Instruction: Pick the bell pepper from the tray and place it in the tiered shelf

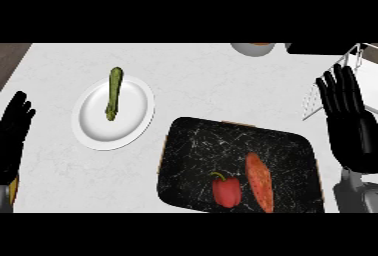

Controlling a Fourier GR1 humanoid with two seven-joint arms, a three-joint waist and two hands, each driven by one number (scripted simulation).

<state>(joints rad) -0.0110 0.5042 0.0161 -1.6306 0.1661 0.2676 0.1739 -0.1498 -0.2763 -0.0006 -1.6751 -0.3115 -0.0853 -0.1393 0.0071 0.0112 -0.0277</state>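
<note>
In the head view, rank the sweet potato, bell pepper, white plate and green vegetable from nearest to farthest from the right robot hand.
From the right robot hand:
1. Sweet potato, on the tray's right side.
2. Bell pepper, just left of it.
3. White plate, counter's left.
4. Green vegetable, lying on that plate; close to the plate's rank.

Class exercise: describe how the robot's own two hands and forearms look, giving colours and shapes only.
Both the left hand and the right hand are glossy black, with segmented fingers. A grey, metallic forearm shows below the right hand. No cables or markings are visible.

Sweet potato (259, 181) just beside bell pepper (227, 190) on tray (199, 140); pepper's left side open.
</note>
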